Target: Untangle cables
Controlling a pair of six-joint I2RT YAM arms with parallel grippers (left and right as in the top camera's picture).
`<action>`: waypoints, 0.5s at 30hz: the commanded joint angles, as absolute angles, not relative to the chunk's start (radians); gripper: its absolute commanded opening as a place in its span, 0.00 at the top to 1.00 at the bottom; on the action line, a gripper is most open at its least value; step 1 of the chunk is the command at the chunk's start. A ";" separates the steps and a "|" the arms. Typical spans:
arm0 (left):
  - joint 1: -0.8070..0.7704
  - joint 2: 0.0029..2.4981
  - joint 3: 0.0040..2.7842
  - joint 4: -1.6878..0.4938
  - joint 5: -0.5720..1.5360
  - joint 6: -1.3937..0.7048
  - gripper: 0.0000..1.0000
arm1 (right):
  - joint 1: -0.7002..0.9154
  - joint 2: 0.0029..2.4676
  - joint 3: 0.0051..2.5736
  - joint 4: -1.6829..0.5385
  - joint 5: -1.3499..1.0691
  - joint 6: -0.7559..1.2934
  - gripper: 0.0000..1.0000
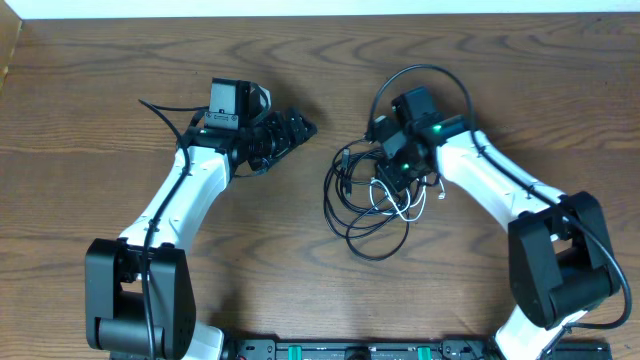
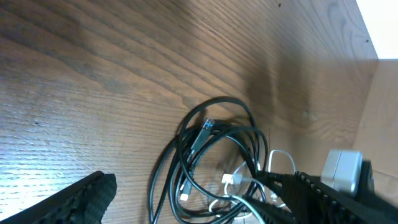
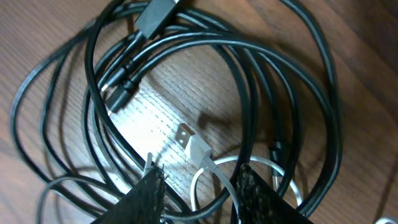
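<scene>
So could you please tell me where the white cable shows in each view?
Overhead: white cable just right of centre.
Left wrist: white cable at lower right.
Right wrist: white cable at bottom centre.
Shared landmark: the black cables looped around it.

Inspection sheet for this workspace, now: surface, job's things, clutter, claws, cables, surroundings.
Surface: wooden table, bare grain, no marks seen.
Job's things: black cables looped over one another in one tangle; white cable lying inside those loops.
Clutter: nothing seen.
Claws: left claw open, apart from the tangle, holding nothing; right claw open over the tangle, its fingers on either side of the white cable.
Cables: arm wire arcs above the right arm; another runs along the left arm.
Surroundings: pale strip past the far edge; black rail at the near edge.
</scene>
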State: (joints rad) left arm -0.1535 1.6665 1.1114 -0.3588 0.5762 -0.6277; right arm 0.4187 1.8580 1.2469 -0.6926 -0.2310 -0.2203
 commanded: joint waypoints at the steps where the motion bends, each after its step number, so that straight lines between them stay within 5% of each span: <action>1: -0.155 1.666 1.117 -0.364 0.512 -0.595 0.10 | 0.504 1.857 1.239 -0.681 -0.131 -0.358 0.65; 5: -0.155 1.666 1.117 -0.390 0.443 -0.569 0.10 | 0.571 1.857 1.239 -0.640 0.075 -0.434 0.66; 15: -0.154 1.666 1.117 -0.404 0.424 -0.527 0.09 | 0.582 1.858 1.239 -0.601 0.114 -0.533 0.73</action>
